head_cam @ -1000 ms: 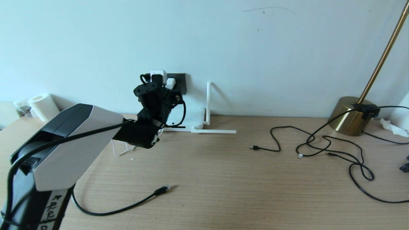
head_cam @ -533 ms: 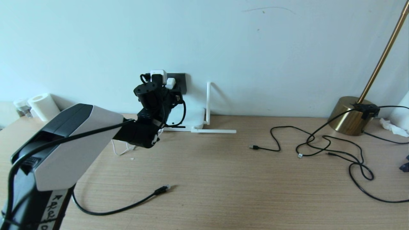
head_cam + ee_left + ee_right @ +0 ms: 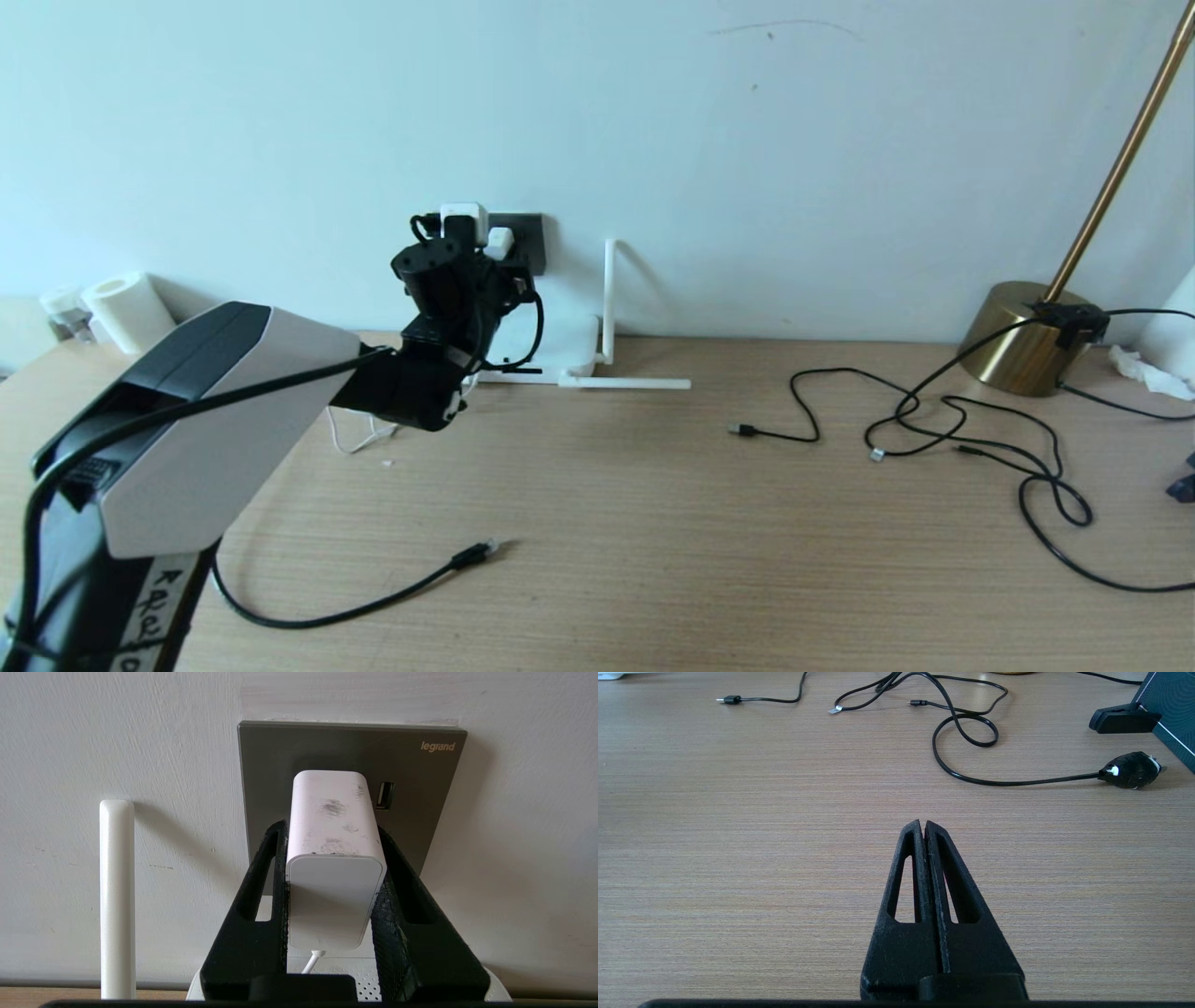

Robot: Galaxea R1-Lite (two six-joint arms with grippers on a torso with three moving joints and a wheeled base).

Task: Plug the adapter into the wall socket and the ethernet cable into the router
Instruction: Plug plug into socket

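Two claws are mine to watch, and only the left claw (image 3: 334,858) is busy. It is raised to the wall and pinching the adapter (image 3: 334,858) by its two sides, with one black finger (image 3: 261,896) on each flank. Beyond its fingertips, the adapter's far end meets the dark grey wall socket (image 3: 420,802); I cannot tell how deep the pins sit. The adapter's thin white cord (image 3: 312,962) drops from its near end, between the fingers. Under the claw I see a strip of the router (image 3: 336,975) on the counter (image 3: 653,523), and one of its white antennas (image 3: 117,896) stands upright just to one side of the claw, against the wall.

Well behind the left claw, nearer to me, the ethernet cable (image 3: 373,605) lies loose on the counter, its plug (image 3: 474,553) unconnected and apart from the router.

My right claw (image 3: 923,828) hangs low over bare counter, fingers pressed together on nothing. Past its tips lie thin black cables (image 3: 962,732), and beyond them a brass lamp base (image 3: 1018,336).
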